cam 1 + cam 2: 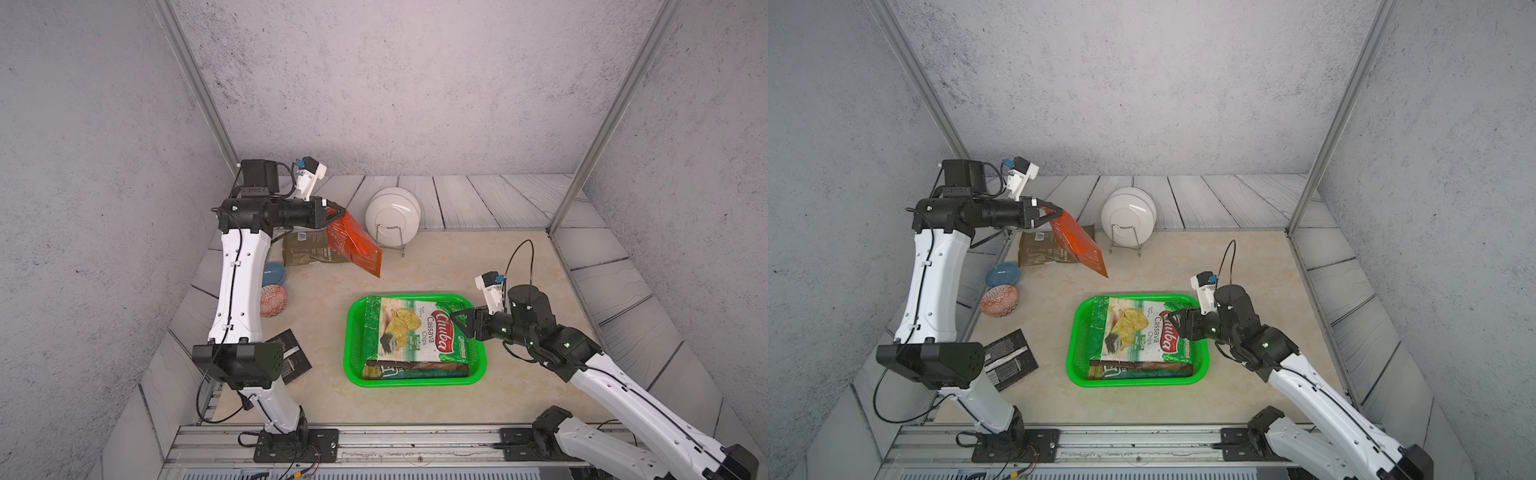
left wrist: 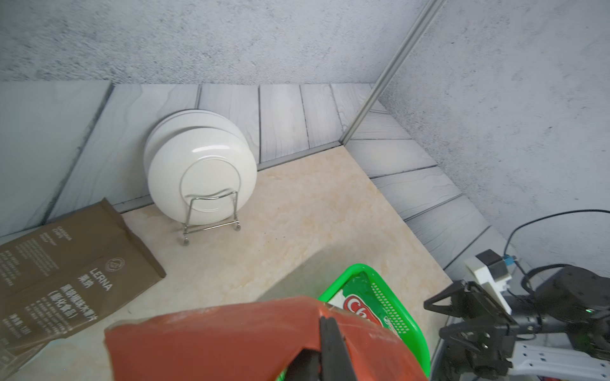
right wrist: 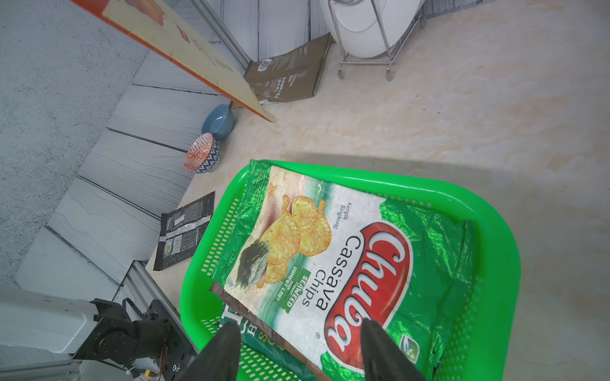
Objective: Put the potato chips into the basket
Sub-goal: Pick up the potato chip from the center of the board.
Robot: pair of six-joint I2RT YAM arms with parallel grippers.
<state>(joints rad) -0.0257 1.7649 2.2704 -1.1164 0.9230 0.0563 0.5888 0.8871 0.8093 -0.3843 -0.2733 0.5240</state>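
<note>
Holding the orange bag (image 1: 357, 245) aloft at far left, pinched tight in the left gripper (image 1: 341, 210). Hovering the right gripper (image 1: 457, 322), half-spread and empty, over the basket (image 1: 352, 332) (green bag (image 1: 415, 328) and another beneath already lying inside). Leaving the olive bag (image 1: 305, 249) and the black bag (image 1: 295, 357) outside at left.

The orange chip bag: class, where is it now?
In both top views the orange bag hangs from the left gripper at the back left, by the brown bag and the plates, outside the basket.

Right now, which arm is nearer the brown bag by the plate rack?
Left. The left arm hangs by the brown bag, jaws shut on the orange bag; the right arm is over the basket, jaws open.
</note>
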